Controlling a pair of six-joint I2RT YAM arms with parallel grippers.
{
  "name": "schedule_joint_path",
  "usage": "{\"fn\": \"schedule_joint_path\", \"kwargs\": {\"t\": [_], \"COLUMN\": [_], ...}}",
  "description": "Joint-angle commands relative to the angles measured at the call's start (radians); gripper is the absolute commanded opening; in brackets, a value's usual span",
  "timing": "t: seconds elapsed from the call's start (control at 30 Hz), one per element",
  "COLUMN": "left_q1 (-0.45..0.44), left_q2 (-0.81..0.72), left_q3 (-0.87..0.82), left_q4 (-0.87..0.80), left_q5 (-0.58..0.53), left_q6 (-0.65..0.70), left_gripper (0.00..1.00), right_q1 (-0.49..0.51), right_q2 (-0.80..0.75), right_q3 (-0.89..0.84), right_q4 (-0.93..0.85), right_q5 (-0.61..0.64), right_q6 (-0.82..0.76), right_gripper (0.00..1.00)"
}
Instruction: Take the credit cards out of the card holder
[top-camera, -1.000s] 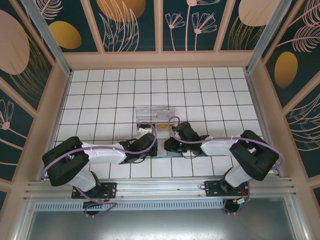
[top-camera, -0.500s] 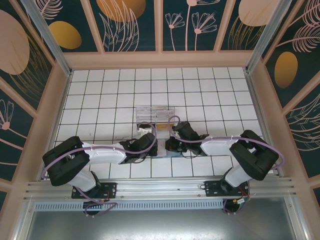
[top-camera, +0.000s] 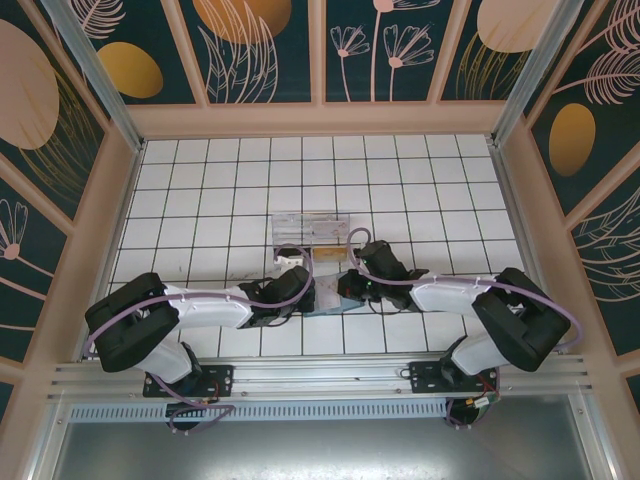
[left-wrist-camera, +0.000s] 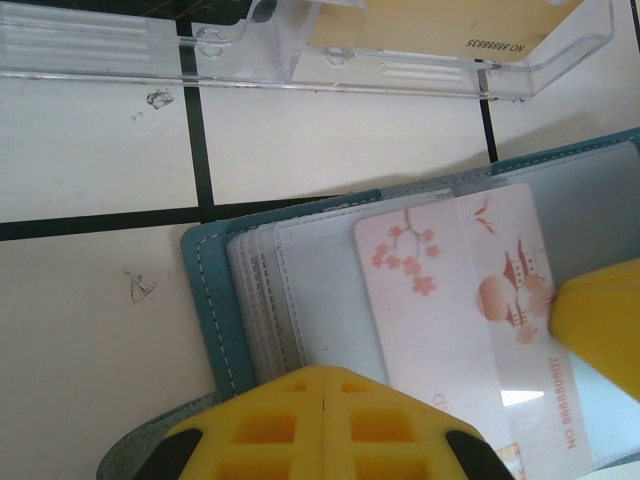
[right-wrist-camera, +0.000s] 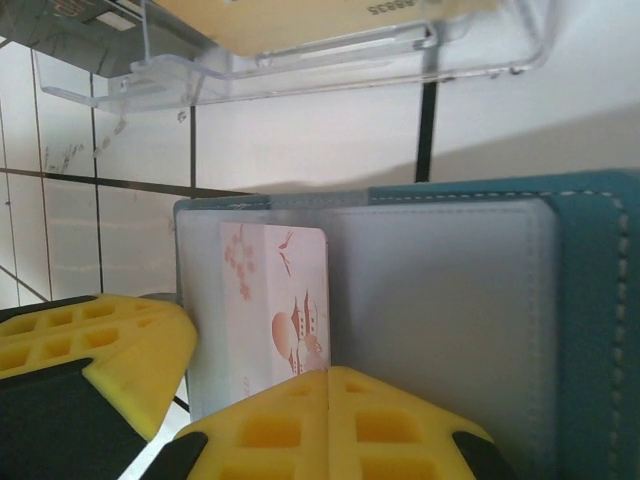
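I see gold card (left-wrist-camera: 430, 25) in clear box (left-wrist-camera: 250, 60); pink card (left-wrist-camera: 440, 300) not out of wallet (left-wrist-camera: 215, 300); left pincer (left-wrist-camera: 325, 400) closed on wallet's edge, right pincer (right-wrist-camera: 330, 400) closed at its edge.

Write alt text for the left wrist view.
Open teal card holder on white tiles, a pink blossom-printed card lying on its grey sleeves. The shut left gripper sits at the bottom edge; a clear plastic box lies beyond.
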Motion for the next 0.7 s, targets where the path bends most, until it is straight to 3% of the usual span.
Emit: {"fn": "schedule_joint_path", "kwargs": {"t": [0.0, 0.1, 0.13, 0.23, 0.67], "left_q1": [0.0, 0.0, 0.0, 0.0, 0.0], "left_q2": [0.003, 0.008, 0.009, 0.012, 0.028], "left_q3": [-0.024, -0.018, -0.017, -0.013, -0.014], "left_q4": [-0.073, -0.071, -0.069, -0.065, -0.042], "left_q5": [-0.025, -0.025, -0.022, -0.017, 0.002], "left_q6": [-0.008, -0.006, -0.005, -0.002, -0.006], "left_gripper": [0.0, 0.0, 0.0, 0.0, 0.0], "right_q1": [-0.008, -0.007, -0.007, -0.006, 0.004], "right_q2": [-0.017, -0.01, -0.009, 0.005, 0.07], "right_q3": [-0.011, -0.011, -0.012, -0.011, 0.011], "right_q4": [-0.018, -0.011, -0.006, 0.02, 0.056], "right_q5": [0.013, 0.01, 0.008, -0.007, -0.036], "right_q6": [-0.014, -0.015, -0.014, -0.009, -0.003], "right_gripper": [0.0, 0.0, 0.09, 0.22, 0.26]}}
